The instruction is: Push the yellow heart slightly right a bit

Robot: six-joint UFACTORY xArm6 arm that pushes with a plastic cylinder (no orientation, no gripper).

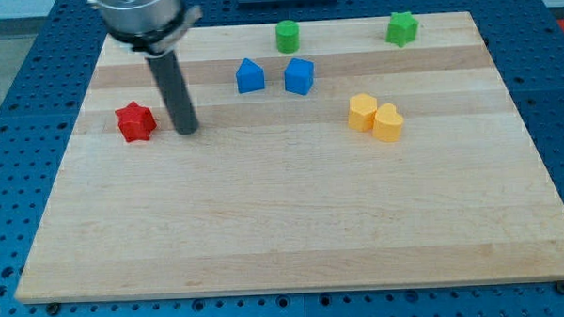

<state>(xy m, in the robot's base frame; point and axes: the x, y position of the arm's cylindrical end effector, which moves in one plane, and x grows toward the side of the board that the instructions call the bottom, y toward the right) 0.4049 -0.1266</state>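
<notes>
So my tip (pixel 188 130) is sitting on the wooden worktop (pixel 294 224) over on the view's left, just to the right of the red star (pixel 135 121), close but with a sliver of bare wood between them as far as I can tell. No jaws on this rig at all, it's just a straight dark rod, so there's no open or closed to report. The rod runs up to a grey round mount (pixel 143 15) that gets cut off by the view's top edge, so the rest of the arm is out of shot. The yellow heart (pixel 389 123) is way over right of centre, well apart from my tip, and it's pressed right up against a second yellow block (pixel 362 110) on its upper left; that one looks kind of hexagonal, but honestly its outline is hard to pin down. Between the tip and the yellows, a bit higher up, there are two blue blocks: a house-like blue one (pixel 250 76) and a blue cube (pixel 299 76), near each other but not touching. Along the view's top edge there's a green cylinder (pixel 287 35) and a green star (pixel 402 28). Around the board you can see a blue perforated base (pixel 18 139).
</notes>
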